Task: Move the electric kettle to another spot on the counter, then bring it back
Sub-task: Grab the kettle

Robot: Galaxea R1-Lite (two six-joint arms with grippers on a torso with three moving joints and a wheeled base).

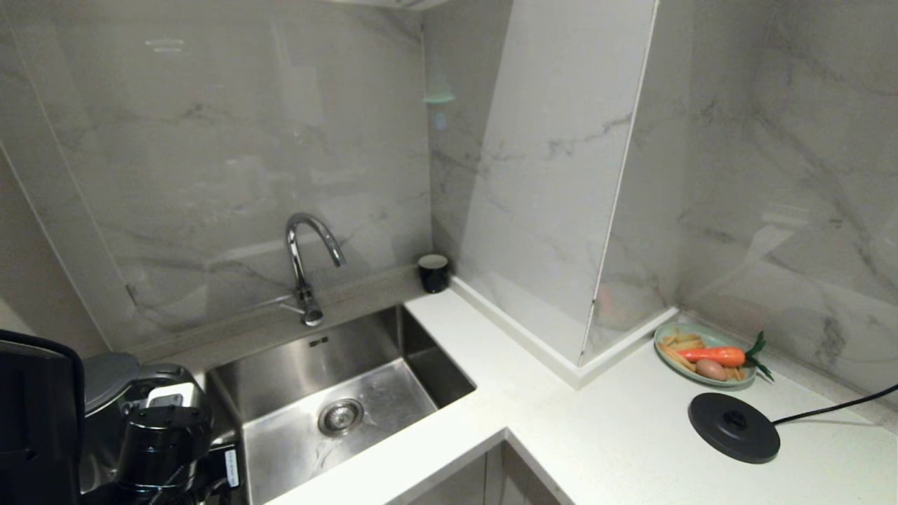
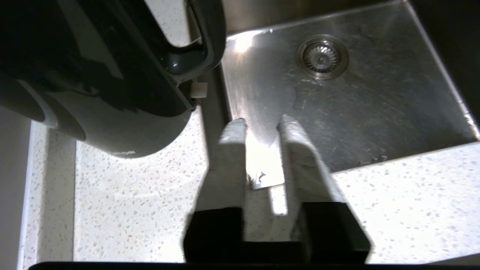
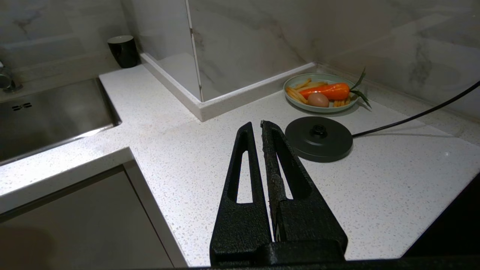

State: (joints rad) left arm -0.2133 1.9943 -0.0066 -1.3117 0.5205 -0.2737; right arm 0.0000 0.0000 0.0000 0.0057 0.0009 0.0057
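You are looking at the electric kettle [image 2: 97,75] standing on the counter [image 2: 131,210] on the left side of the sink [image 2: 356,108], right at the basin's edge; in the head view it is partly hidden behind your left gripper. Your left gripper [image 2: 261,122] is hanging over the near rim of the sink, just beside the kettle and apart from it, its pale fingers [image 2: 232,150] standing slightly parted with a narrow gap between them and gripping nothing. Your right gripper [image 3: 255,127] is sitting parked above the other stretch of counter, its black fingers pressed together and empty. In front of it the round black base [image 3: 318,144] is lying bare on the worktop, its cord [image 3: 416,114] trailing off toward the wall. Just beyond the base a green plate [image 3: 296,103] is holding a carrot [image 3: 326,90], an egg [image 3: 318,99] and some fries. A small black cup [image 1: 433,273] is standing in the corner behind the sink, near the tap [image 1: 306,259].
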